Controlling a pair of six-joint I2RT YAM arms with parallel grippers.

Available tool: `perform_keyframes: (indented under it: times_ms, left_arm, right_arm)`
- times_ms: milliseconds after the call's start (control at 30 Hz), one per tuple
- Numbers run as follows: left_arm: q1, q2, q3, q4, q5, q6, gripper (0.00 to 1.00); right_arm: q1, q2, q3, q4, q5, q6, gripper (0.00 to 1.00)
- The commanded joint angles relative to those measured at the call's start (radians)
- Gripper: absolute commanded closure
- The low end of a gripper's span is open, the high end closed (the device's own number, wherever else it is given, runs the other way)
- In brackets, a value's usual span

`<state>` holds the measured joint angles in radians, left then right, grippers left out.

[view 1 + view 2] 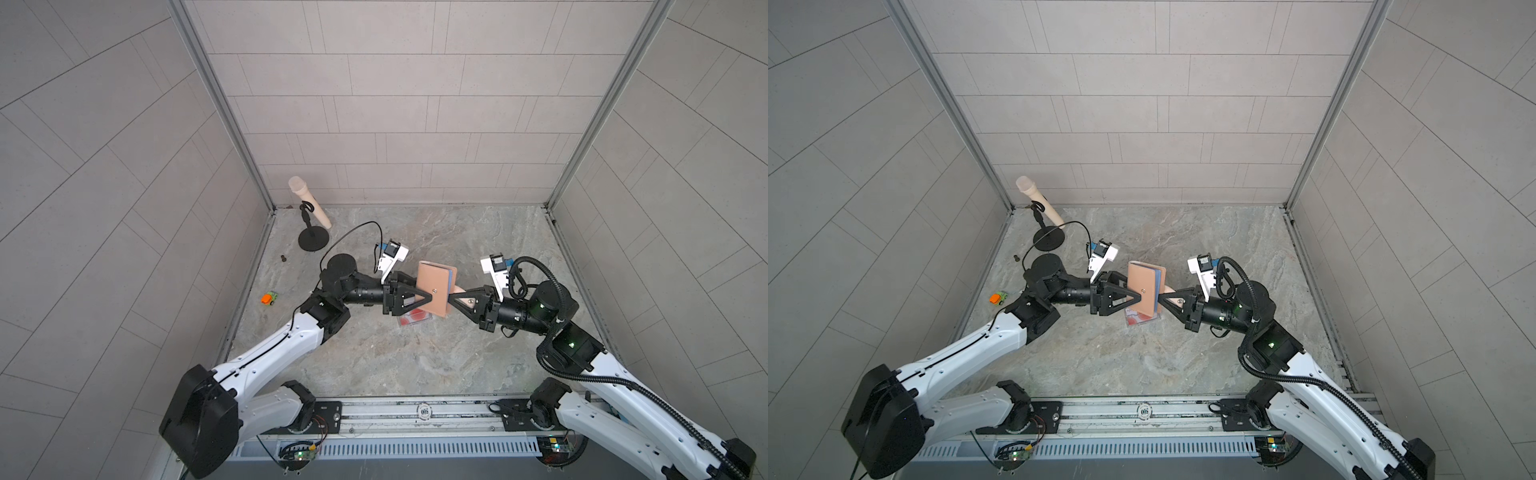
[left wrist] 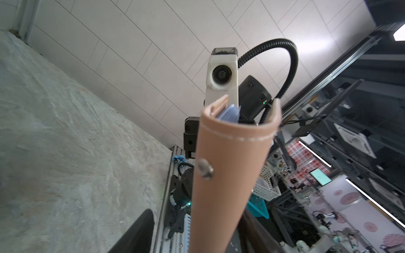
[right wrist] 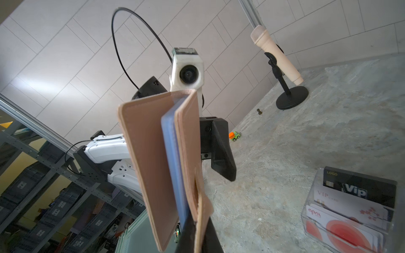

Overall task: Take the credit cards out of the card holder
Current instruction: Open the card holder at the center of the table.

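Card holder (image 1: 432, 276), raised: right gripper (image 1: 450, 300) is clamping its right side; left gripper (image 1: 433, 291) is standing open astride it. Likely regrasping; next calling for pinching a card.

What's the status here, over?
Left gripper open, straddling wallet. Right gripper shut on strap, wallet aloft. Blue inserts inside. Card tray beneath, nothing blocking.

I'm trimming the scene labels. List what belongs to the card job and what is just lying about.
Job: pink card holder, right gripper gripping it, left gripper open around it, clear box of cards.
Lying about: microphone on stand, toy truck, small dark piece.
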<state>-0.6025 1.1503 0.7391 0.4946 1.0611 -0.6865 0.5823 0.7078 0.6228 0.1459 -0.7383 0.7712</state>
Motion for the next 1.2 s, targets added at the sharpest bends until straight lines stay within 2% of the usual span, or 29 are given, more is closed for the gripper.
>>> perform_keyframes:
  times_ms: [0,300,500,633,833,1000,1167]
  left_arm:
    - [0.001,-0.016,0.04,-0.108,-0.06,0.098,0.26]
    - [-0.013,-0.087,0.066,-0.415,-0.232,0.304,0.17]
    - [-0.098,-0.063,0.068,-0.449,-0.311,0.352,0.15]
    - [-0.119,-0.053,0.051,-0.414,-0.348,0.32,0.15]
    - [-0.12,-0.019,0.093,-0.542,-0.502,0.289,0.19]
    - [-0.13,-0.034,0.075,-0.514,-0.534,0.27,0.2]
    - [-0.136,-0.022,0.072,-0.491,-0.512,0.256,0.38]
  right_arm:
    - [0.003,-0.003,0.044,-0.059,0.061,-0.058,1.0]
    - [0.001,0.088,0.103,-0.208,0.16,-0.136,1.0]
    - [0.002,0.155,0.107,-0.198,0.167,-0.131,1.0]
    - [0.002,0.157,0.097,-0.2,0.197,-0.13,1.0]
    - [0.002,0.159,0.088,-0.204,0.208,-0.125,1.0]
    - [0.002,0.162,0.083,-0.208,0.213,-0.126,1.0]
    - [0.001,0.165,0.077,-0.214,0.203,-0.128,1.0]
